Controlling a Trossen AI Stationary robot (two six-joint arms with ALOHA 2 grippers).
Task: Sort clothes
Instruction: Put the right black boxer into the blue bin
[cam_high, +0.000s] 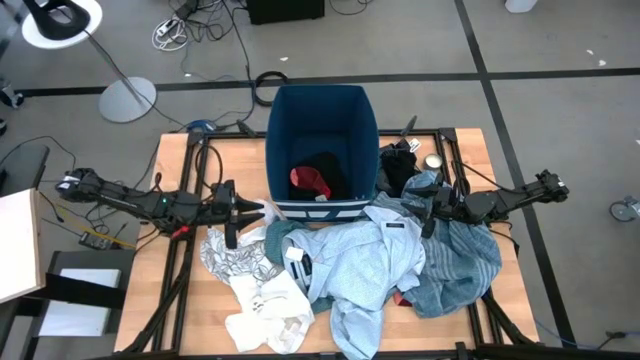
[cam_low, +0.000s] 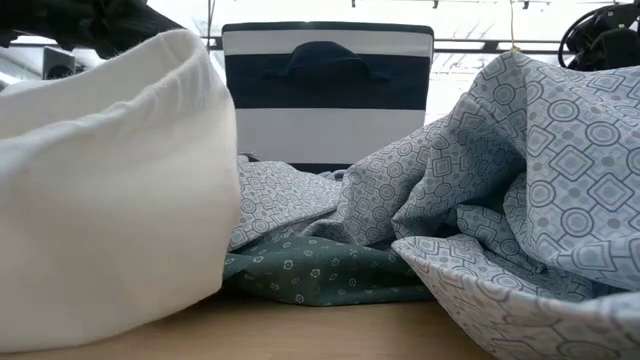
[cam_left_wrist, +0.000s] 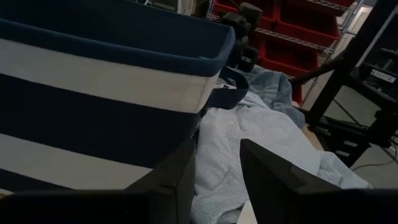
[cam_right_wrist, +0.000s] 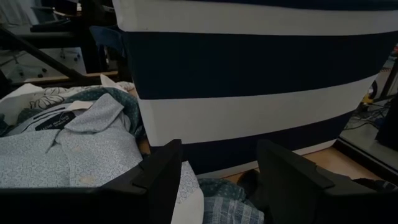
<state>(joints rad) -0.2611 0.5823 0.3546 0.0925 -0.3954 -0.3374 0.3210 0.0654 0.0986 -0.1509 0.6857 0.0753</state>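
White cloth (cam_low: 105, 180) bulks up nearest the table-level camera, with the light blue shirt (cam_low: 530, 190) folded beside it and a strip of green shirt (cam_low: 320, 275) lying flat between them on the table (cam_low: 330, 335).

From above we see our left gripper (cam_high: 252, 210) parked just off the near left corner of the striped bin (cam_high: 322, 110). Its fingers (cam_left_wrist: 180, 180) stand apart with nothing between them. Directly ahead of this claw, past the bin's corner, lies the light blue shirt; beneath and just to the near side of the claw sits the black-printed white garment (cam_high: 228, 255), and nearer still the plain white piece.

Our right gripper (cam_high: 430, 208) hovers at the bin's near right corner, facing the striped wall. Its fingers (cam_right_wrist: 161, 174) are about half open, holding nothing. Under this claw lies the teal striped cloth (cam_high: 462, 262), and the collar of the light blue shirt spreads ahead of it toward the left claw. Black clothing (cam_high: 400, 165) is heaped just beside this claw, against the bin's right wall.

Inside the bin, beyond both claws, we make out a small red item (cam_high: 310, 181) resting against a black garment (cam_high: 328, 172).
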